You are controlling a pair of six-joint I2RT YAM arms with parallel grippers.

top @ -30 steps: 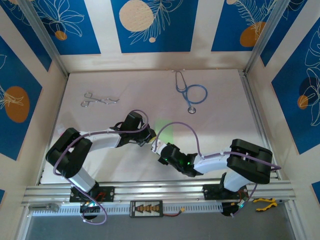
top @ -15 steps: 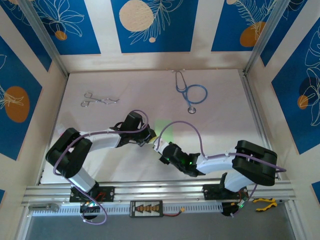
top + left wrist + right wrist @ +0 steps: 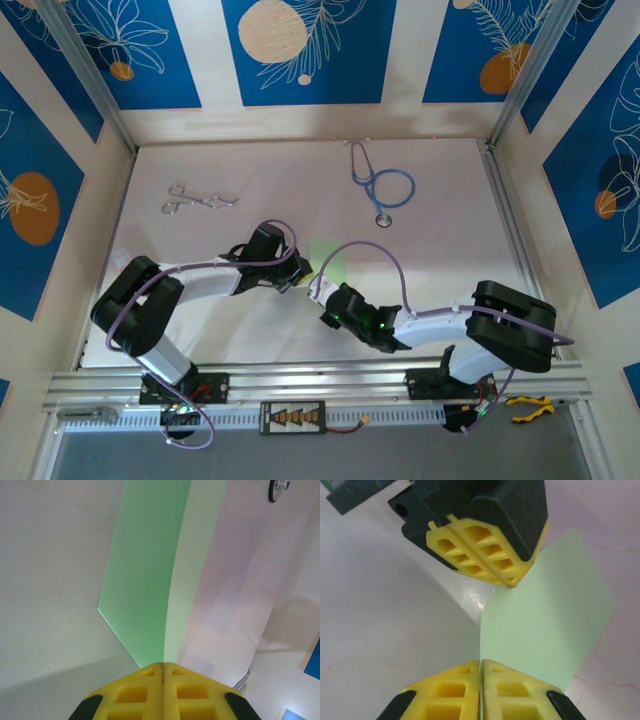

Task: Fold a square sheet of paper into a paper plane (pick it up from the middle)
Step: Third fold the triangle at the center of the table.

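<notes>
White tabletop (image 3: 450,260), walled by blue panels (image 3: 310,50) painted with leaf outlines and pale orange discs, carries two black-and-white robot arms that meet near its middle. Between them is a pale green sheet of thin paper (image 3: 331,262), plain and unmarked, which sits centre-table just beyond both grippers.

The left gripper (image 3: 300,275) reaches in from the left. In the left wrist view its yellow fingers (image 3: 135,692) are pressed together with no gap, pinching the near end of the paper (image 3: 145,580). The sheet runs away from them as a darker green face and a lighter one, split by a lengthwise crease.

The right gripper (image 3: 320,296) comes in from the right, close beside the left. In the right wrist view its yellow pads (image 3: 445,700) are almost shut, and the straight edge of the paper (image 3: 550,630) runs down into the seam between them. The left gripper (image 3: 507,582) clamps the same sheet at its far corner.

A blue-tubed stethoscope (image 3: 383,219) lies at the back right of the table, well apart from the paper. A pair of silver metal forceps (image 3: 200,200) lies at the back left.
</notes>
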